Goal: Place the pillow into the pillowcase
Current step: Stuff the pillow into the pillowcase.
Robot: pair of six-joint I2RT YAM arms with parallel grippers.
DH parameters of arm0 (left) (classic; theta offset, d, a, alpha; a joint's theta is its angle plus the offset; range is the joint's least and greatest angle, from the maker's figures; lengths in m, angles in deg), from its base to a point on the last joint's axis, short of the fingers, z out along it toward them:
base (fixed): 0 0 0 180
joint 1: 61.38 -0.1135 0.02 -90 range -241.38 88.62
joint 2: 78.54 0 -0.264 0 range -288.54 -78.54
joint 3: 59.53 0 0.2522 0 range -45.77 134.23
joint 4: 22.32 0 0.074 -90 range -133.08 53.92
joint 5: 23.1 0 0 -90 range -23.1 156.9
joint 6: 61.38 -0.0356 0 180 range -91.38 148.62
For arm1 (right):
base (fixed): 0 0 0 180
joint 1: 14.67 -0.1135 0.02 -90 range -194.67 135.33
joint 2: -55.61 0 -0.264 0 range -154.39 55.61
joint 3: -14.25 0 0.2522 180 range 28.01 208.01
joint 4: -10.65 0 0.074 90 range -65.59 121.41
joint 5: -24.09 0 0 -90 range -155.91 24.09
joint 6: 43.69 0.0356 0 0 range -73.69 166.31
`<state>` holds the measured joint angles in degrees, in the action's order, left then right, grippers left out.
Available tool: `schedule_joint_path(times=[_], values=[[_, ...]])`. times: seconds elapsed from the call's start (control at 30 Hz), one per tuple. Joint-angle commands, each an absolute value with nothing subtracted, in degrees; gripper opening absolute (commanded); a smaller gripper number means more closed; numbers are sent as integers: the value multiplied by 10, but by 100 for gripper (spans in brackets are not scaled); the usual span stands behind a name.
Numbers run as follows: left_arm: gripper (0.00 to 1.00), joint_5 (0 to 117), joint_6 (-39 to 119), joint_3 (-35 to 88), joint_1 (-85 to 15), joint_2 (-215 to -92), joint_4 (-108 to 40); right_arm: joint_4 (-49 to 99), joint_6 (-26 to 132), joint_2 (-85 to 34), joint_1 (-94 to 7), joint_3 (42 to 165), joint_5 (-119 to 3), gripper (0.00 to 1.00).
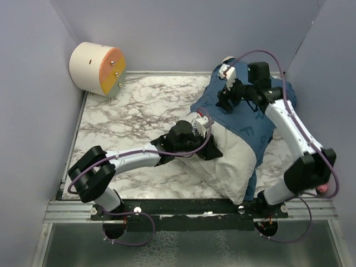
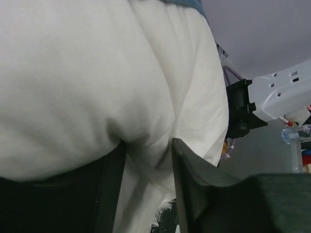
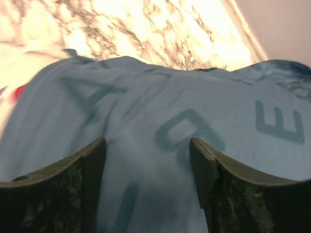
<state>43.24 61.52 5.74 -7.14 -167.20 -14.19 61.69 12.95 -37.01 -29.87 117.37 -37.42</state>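
Item: pillow (image 1: 236, 167), white, plump, soft and light; I am seeing it lying on the marble desk (image 1: 139, 111), far end inside the blue pillowcase (image 1: 250, 119), near end bare.

Left end effector (image 2: 148, 160): jaws pinching a fold of pillow ticking (it is compressing easily).

Right end effector (image 3: 148, 165): jaws apart over limp, slippery-looking pillowcase cloth; I am judging the hem the best hold.

Room: open desk lying leftward; walls crowding the right and far edges.
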Motion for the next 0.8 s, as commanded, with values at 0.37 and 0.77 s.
schedule_joint_path(times=[0.37, 0.77], values=[[73, 465, 518, 83, -146, -1426, -451, 783, -76, -83, -293, 1016, -13, 95], [63, 360, 524, 24, -375, -1488, -432, 765, -191, -105, -469, 888, -244, 93]])
